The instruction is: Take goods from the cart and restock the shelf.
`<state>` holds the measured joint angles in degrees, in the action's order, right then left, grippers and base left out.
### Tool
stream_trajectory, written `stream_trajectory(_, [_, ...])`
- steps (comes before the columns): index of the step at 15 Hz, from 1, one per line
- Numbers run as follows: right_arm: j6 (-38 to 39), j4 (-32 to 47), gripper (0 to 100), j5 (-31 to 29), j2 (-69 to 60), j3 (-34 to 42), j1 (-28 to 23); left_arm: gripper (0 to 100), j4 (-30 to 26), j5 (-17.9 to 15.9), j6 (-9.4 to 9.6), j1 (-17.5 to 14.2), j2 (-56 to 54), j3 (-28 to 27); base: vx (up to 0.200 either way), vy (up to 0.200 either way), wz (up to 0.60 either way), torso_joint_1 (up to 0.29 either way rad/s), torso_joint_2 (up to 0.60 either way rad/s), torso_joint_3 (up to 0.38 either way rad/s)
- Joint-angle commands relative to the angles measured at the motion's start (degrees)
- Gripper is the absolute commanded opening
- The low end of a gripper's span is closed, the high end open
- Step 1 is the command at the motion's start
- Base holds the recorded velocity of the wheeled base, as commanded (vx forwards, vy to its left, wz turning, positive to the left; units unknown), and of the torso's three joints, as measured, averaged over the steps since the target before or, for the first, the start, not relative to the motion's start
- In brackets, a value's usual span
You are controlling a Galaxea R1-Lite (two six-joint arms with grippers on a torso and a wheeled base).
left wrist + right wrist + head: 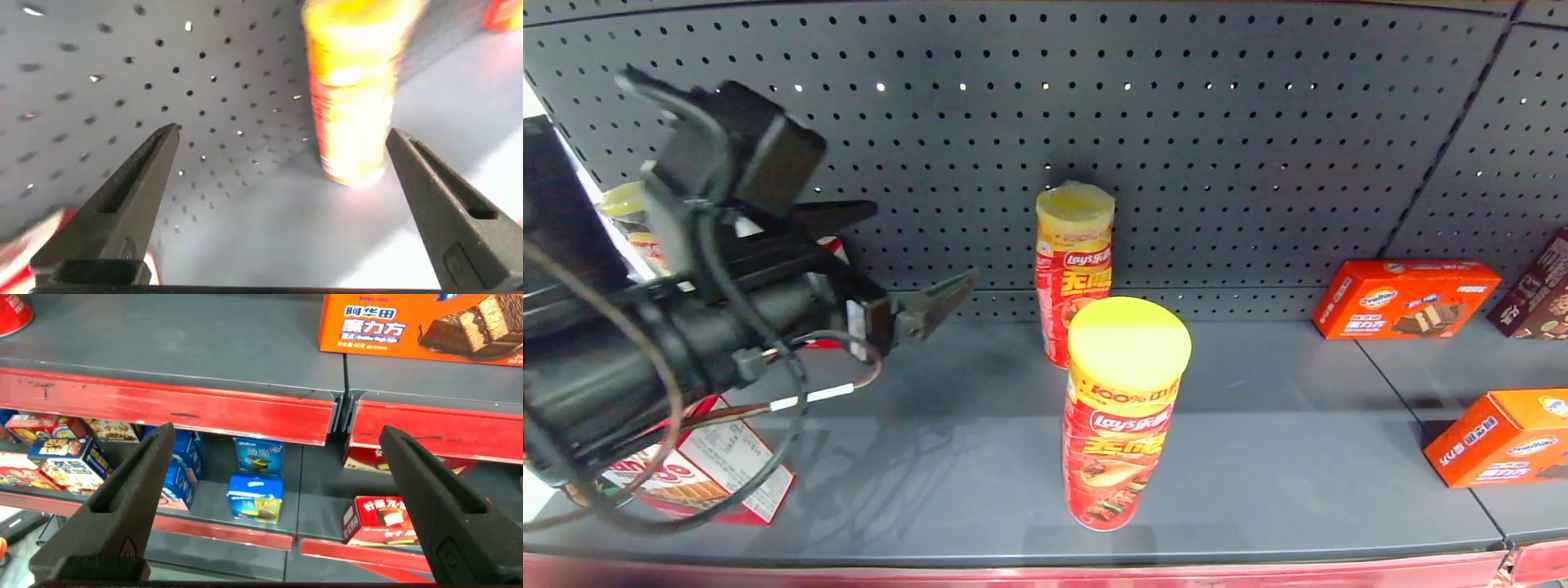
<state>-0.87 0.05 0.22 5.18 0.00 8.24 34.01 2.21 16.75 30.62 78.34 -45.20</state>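
The left claw (921, 245) is being held wide open at the left of the head view, above the grey metal shelf (1282, 457), with nothing gripped between its fingers. At the centre of that frame, a red cylindrical crisp can with a yellow lid (1123, 416) is being kept upright near the shelf's front edge. A second, matching can (1072, 273) is being kept upright just behind it, close to the dark perforated back panel (1176, 122). Both cans are being left apart from the claw.

In the left wrist view, the spread claw (282, 132) is being pointed at the back panel, and a blurred can (351, 98) is being framed beyond the fingers.

At the lower left of the head view, a red-and-white box (719, 469) is being partly covered by the arm. Two orange cardboard boxes (1405, 298) (1499, 437) are being displayed at the right.

The right claw (278, 431) is likewise being held wide open and empty, facing a red shelf-edge strip (204, 404) and blue packets (255, 496) on a lower shelf.
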Motion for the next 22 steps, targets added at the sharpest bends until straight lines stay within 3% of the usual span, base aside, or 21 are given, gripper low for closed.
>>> stream_trajectory(1, [0.0, 0.0, 100, 0.0, 0.1, 0.0, 0.0, 100, -1.1, 3.7, -0.93, 2.3, -25.5, 14.3, 0.0, 0.0, 0.0, 0.0, 0.0, 0.0])
stream_trajectory(2, [0.0, 0.0, 100, 0.0, 0.1, 0.0, 0.0, 100, -2.7, 3.7, -0.93, 2.3, -29.8, 16.0, 0.0, 0.0, 0.0, 0.0, 0.0, 0.0])
stream_trajectory(4, [0.0, 0.0, 100, 0.0, 0.1, 0.0, 0.0, 100, -14.8, 4.2, -0.93, 1.0, -45.6, 19.5, 0.0, 0.0, 0.0, 0.0, 0.0, 0.0])
stream_trajectory(5, [0.0, 0.0, 100, 0.0, 0.1, 0.0, 0.0, 100, -19.4, 3.9, -1.81, -5.6, -50.3, 20.4, 0.0, 0.0, 0.0, 0.0, 0.0, 0.0])
stream_trajectory(6, [0.0, 0.0, 100, 0.0, 0.1, 0.0, 0.0, 100, -19.9, 1.8, -4.01, -15.1, -53.4, 23.2, 0.0, 0.0, 0.0, 0.0, 0.0, 0.0])
stream_trajectory(7, [0.0, 0.0, 100, 0.0, 0.1, 0.0, 0.0, 100, -16.7, -8.4, -7.35, -25.1, -57.9, 31.6, 0.0, 0.0, 0.0, 0.0, 0.0, 0.0])
stream_trajectory(8, [0.0, 0.0, 100, 0.0, 0.1, 0.0, 0.0, 100, -14.6, -13.3, -7.79, -28.6, -63.0, 37.6, 0.0, 0.0, 0.0, 0.0, 0.0, 0.0])
stream_trajectory(9, [0.0, 0.0, 100, 0.0, 0.1, 0.0, 0.0, 100, -13.4, -13.7, -7.87, -30.5, -66.9, 42.7, 0.0, 0.0, 0.0, 0.0, 0.0, 0.0])
stream_trajectory(10, [0.0, 0.0, 100, 0.0, 0.1, 0.0, 0.0, 100, -13.6, -13.7, -7.79, -31.5, -69.2, 45.2, 0.0, 0.0, 0.0, 0.0, 0.0, 0.0])
stream_trajectory(13, [0.0, 0.0, 100, 0.0, 0.1, 0.0, 0.0, 100, -25.2, -13.6, -7.35, -29.5, -76.6, 45.2, 0.0, 0.0, 0.0, 0.0, 0.0, 0.0])
stream_trajectory(15, [0.0, 0.0, 100, 0.0, 0.1, 0.0, 0.0, 100, -31.2, -13.5, -7.52, -30.4, -78.0, 45.2, 0.0, 0.0, 0.0, 0.0, 0.0, 0.0])
stream_trajectory(18, [0.0, 0.0, 100, 0.0, 0.1, 0.0, 0.0, 100, -30.5, -13.5, -8.05, -30.4, -78.3, 45.2, 0.0, 0.0, 0.0, 0.0, 0.0, 0.0])
stream_trajectory(19, [0.0, 0.0, 100, 0.0, 0.1, 0.0, 0.0, 100, -30.6, -13.7, -10.51, -30.4, -78.3, 45.2, 0.0, 0.0, 0.0, 0.0, 0.0, 0.0])
stream_trajectory(20, [0.0, 0.0, 100, 0.0, 0.1, 0.0, 0.0, 100, -30.5, -14.0, -11.65, -30.4, -78.3, 45.2, 0.0, 0.0, 0.0, 0.0, 0.0, 0.0])
stream_trajectory(22, [0.0, 0.0, 100, 0.0, 0.1, 0.0, 0.0, 100, -30.6, -15.8, -12.18, -30.4, -78.3, 45.2, 0.0, 0.0, 0.0, 0.0, 0.0, 0.0])
